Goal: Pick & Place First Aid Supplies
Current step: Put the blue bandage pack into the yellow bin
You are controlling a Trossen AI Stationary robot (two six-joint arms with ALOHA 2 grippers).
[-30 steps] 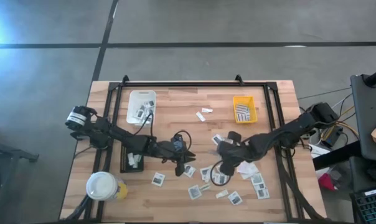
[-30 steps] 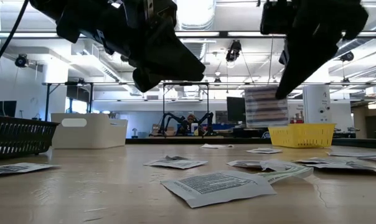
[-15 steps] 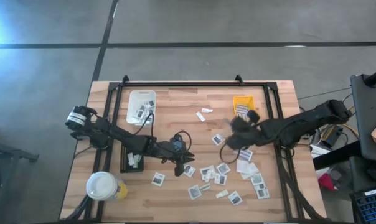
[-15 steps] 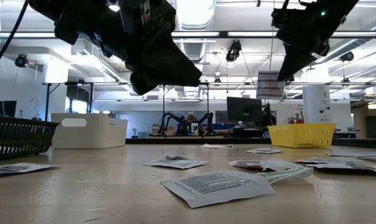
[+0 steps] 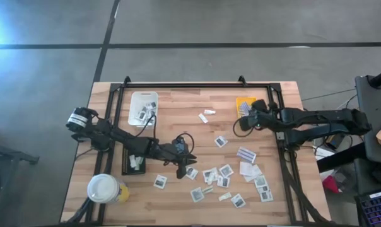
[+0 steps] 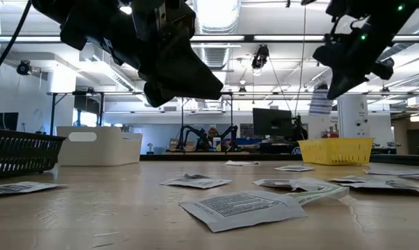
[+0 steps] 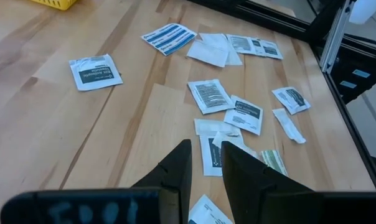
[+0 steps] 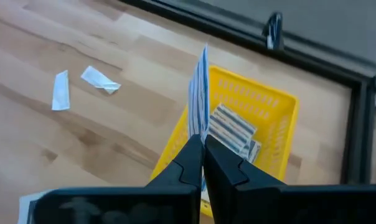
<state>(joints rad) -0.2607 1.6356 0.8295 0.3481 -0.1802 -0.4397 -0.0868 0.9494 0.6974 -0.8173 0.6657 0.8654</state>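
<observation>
Robotics lab or workshop, open-plan. Wooden table stands on a polished grey concrete floor marked with dark lines. Low view shows exposed ceiling ducts, strip lights, metal frame racks, a monitor and another pair of robot arms on a far bench (more workstations of the same kind).

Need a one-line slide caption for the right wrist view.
Right end effector holds a striped strip above the yellow tray.
</observation>
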